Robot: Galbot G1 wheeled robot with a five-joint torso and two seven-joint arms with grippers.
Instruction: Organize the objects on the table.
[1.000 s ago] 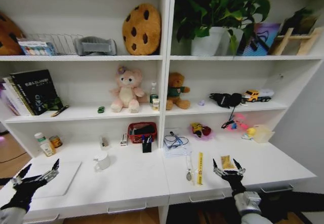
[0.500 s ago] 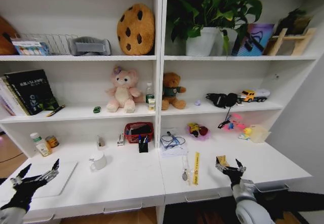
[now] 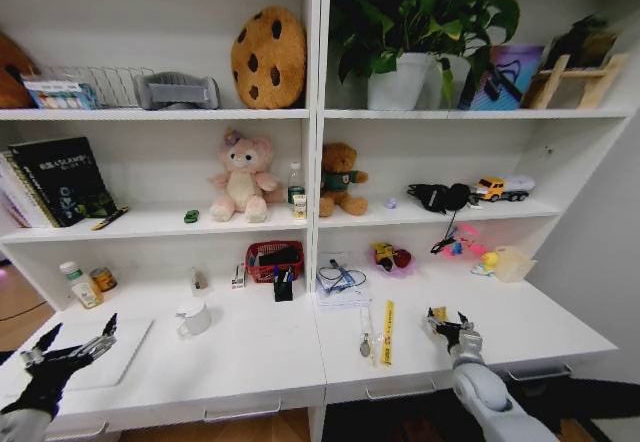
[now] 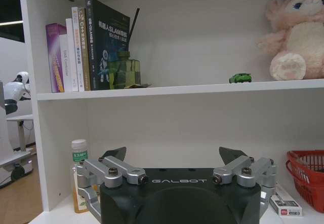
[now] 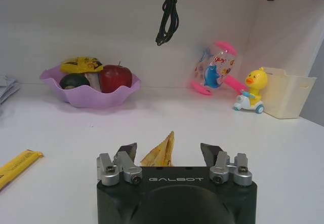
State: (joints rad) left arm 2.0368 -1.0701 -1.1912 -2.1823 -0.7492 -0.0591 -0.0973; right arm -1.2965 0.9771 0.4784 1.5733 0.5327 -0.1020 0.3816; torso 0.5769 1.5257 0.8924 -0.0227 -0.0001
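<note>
Approach step: right claw [image 5: 168, 153], jaws spread, hovers low over the tabletop [image 3: 540, 327] with the tan wedge scrap [image 5: 161, 152] between its fingertips; next move, judged: closing squarely; left claw [image 3: 62, 347] parked, released.

Bare table [image 5: 212, 127] beyond tan scrap [image 5: 161, 150], apparently.

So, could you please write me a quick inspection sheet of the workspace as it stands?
Surface: white desk, drawers shut.
Job's things: tan wedge scrap lying on desk between the right gripper's fingers; green toy car on shelf.
Clutter: mug, red basket, yellow ruler, purple fruit bowl.
Grippers: right gripper open, around the scrap; left gripper open, idle at desk's left end.
Cables: black cord hanging from shelf.
Surroundings: shelves with plush toys, plant.
</note>
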